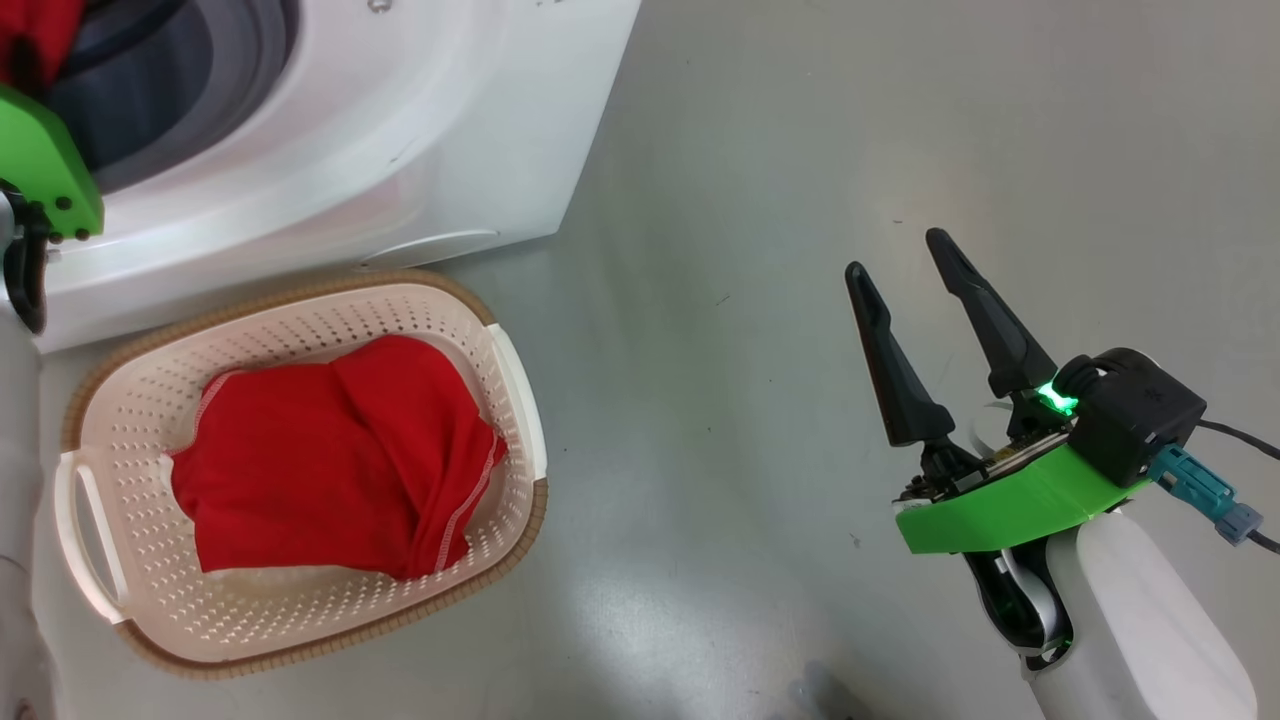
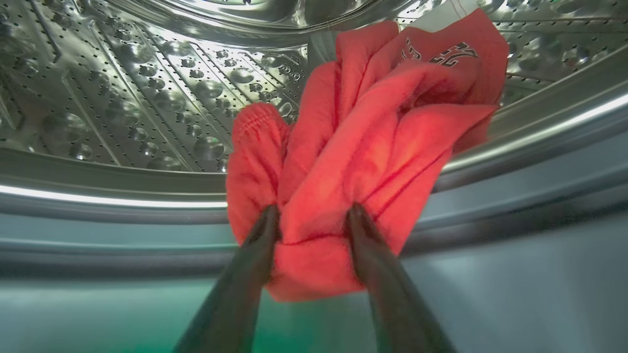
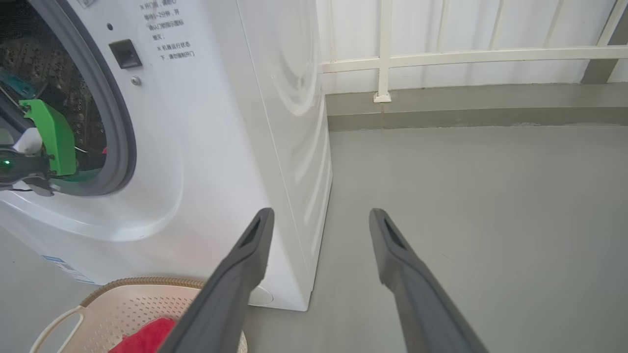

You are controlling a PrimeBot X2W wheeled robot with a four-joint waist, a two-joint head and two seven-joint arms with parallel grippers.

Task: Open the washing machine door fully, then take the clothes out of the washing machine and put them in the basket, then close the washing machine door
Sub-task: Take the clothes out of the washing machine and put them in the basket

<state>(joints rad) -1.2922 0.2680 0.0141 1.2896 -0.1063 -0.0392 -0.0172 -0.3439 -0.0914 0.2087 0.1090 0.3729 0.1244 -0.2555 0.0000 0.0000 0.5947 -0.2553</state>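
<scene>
In the left wrist view, my left gripper (image 2: 311,213) is at the mouth of the washing machine's steel drum (image 2: 147,98). It is open, its fingers (image 2: 265,230) straddling a bunched fold of the red clothes (image 2: 373,127), which have dark lettering. More red clothes (image 1: 340,450) lie in the cream basket (image 1: 520,400) on the floor in front of the washing machine (image 1: 450,130). My right gripper (image 1: 895,252) hovers open and empty over the floor to the right, with the machine's corner (image 3: 274,147) beside it. The washing machine door is out of view.
The grey rubber ring (image 2: 539,196) rims the drum opening below the garment. My left wrist's green mount (image 3: 51,135) sits inside the opening. A white railing (image 3: 382,59) and a low kerb run along the far side. Bare grey floor (image 1: 750,200) lies right of the machine.
</scene>
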